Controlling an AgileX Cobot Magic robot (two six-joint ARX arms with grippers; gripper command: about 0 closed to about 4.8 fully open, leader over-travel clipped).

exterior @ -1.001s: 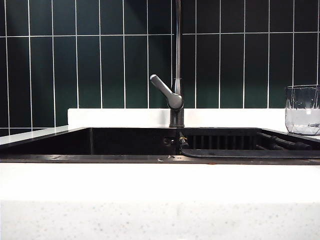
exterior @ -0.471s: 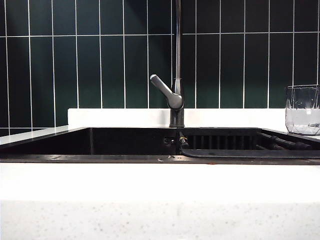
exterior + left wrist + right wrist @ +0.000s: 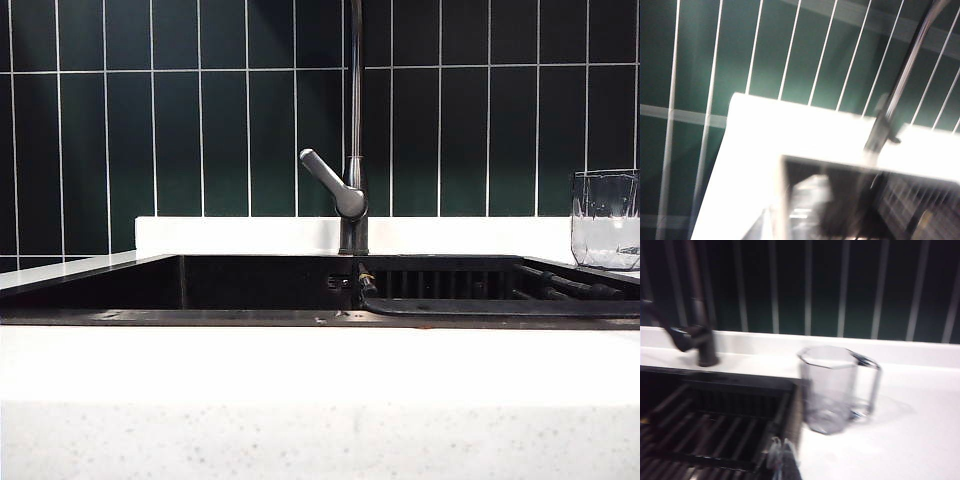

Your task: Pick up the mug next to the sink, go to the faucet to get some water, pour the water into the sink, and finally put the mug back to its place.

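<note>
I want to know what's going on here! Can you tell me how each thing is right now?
mug: upright on the counter beside the sink, untouched
faucet: no water running
sink: dark rack inside at the right
left gripper: slightly open
right gripper: shut

Bare counter [image 3: 900,440] surrounds mug [image 3: 832,390] beside sink [image 3: 715,425].
</note>
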